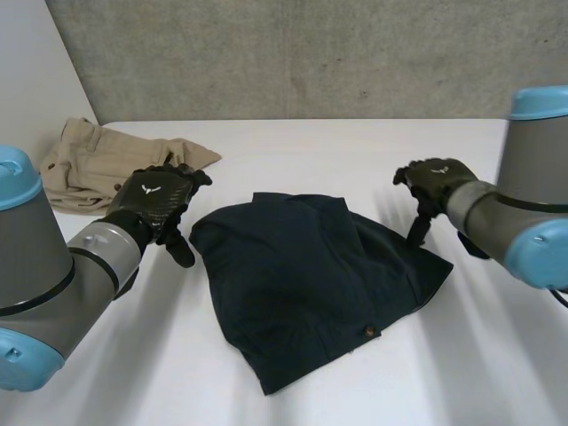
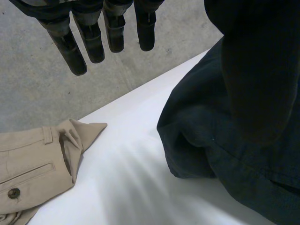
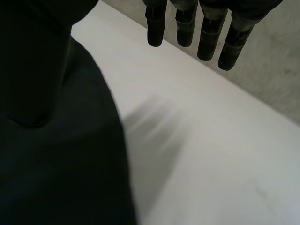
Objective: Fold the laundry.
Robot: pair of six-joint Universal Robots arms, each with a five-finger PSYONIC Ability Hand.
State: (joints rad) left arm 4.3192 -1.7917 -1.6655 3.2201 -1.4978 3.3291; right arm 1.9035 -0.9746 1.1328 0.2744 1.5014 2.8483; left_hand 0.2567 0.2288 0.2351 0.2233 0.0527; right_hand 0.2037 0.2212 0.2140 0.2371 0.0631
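One navy garment [image 1: 311, 284] and one tan garment [image 1: 89, 164] lie on the table [image 1: 355, 151]. The left hand [image 1: 160, 204] and right hand [image 1: 435, 182] hover, fingers straight, empty.

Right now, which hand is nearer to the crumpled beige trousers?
Left. The left hand hangs right beside the crumpled beige trousers; the right hand is across the dark navy garment, far from them.

Plain dark navy garment [image 1: 306, 284]; plain beige trousers [image 1: 93, 164]; white table [image 1: 293, 142]; black hands.
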